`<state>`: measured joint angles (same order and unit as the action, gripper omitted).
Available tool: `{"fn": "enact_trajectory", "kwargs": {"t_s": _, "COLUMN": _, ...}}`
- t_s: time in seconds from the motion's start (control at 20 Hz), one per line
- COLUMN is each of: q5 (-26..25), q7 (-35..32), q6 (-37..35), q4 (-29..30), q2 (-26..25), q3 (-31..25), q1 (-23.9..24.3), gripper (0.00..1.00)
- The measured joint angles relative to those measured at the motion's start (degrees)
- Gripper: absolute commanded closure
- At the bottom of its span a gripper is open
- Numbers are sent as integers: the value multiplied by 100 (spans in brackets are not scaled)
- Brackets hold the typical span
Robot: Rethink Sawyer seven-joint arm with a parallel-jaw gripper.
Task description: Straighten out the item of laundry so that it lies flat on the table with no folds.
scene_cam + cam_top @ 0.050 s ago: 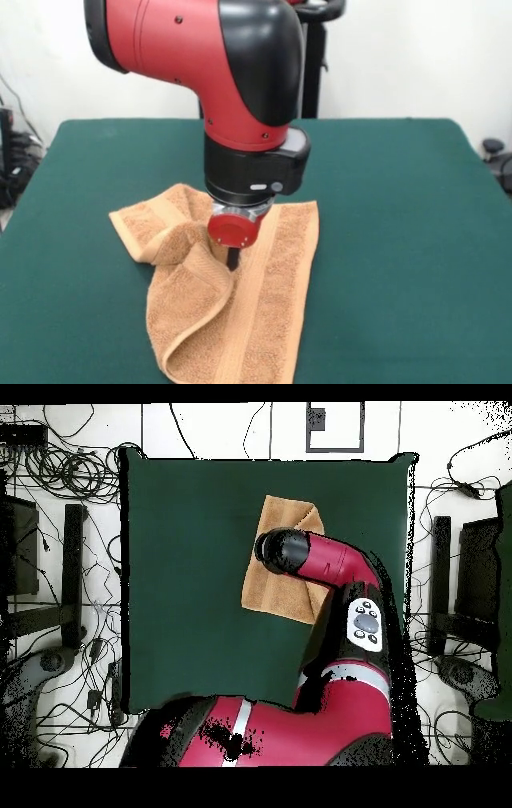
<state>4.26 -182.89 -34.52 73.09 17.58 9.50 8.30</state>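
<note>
Your tool [233, 258] reaches down into a crease of the towel [256, 320]; you cannot tell its opening. The towel lies folded and bunched on the table [400, 240].

Even, bright indoor light fills both views. In the front view the arm [216, 72] shows soft glare on its red shell, and the towel [240, 312] casts faint shadow on the table [400, 240]. Focus is crisp.
</note>
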Motion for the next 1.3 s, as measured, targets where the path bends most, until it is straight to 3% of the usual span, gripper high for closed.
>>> {"fn": "enact_trajectory", "kwargs": {"t_s": 0.65, "q5": -579, "q7": 0, "q6": 152, "q4": 37, "q2": 0, "q3": -339, "q1": 269, "gripper": 100}}
{"fn": "enact_trajectory", "kwargs": {"t_s": 1.3, "q5": -792, "q7": 106, "q6": 151, "q4": 323, "q2": 209, "q3": -835, "q1": 806, "gripper": 100}}
